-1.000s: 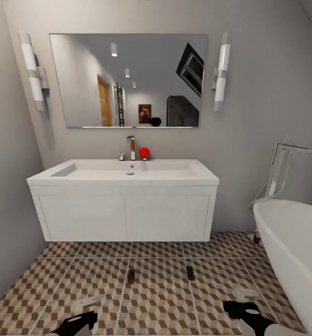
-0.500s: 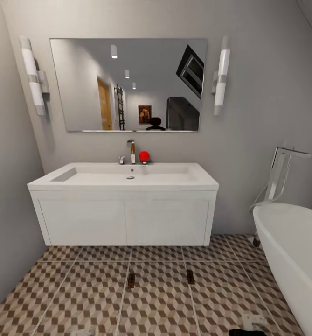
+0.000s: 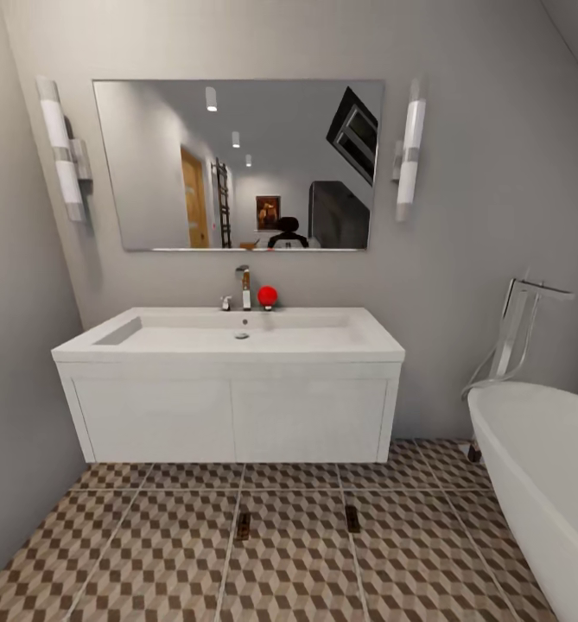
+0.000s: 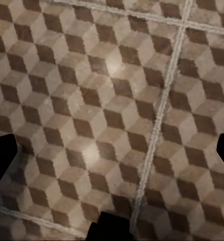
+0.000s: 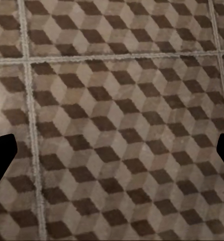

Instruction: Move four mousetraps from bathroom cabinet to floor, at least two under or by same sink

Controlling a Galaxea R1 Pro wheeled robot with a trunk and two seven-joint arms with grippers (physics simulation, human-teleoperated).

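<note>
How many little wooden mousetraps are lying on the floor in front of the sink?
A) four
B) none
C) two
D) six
C: the head view shows two mousetraps, one and another, lying apart on the bathroom floor just in front of the bathroom sink and its white unit.

The bathroom floor (image 3: 150, 553) spans the lower part of the head view, laid in large square tiles with a brown, beige and white cube pattern and pale grout lines. Two mousetraps lie flat on it at lower centre, in front of the white wall-hung unit: the left mousetrap (image 3: 244, 524) sits on a grout line, and the right mousetrap (image 3: 352, 518) lies well apart, also on a grout line.
</note>
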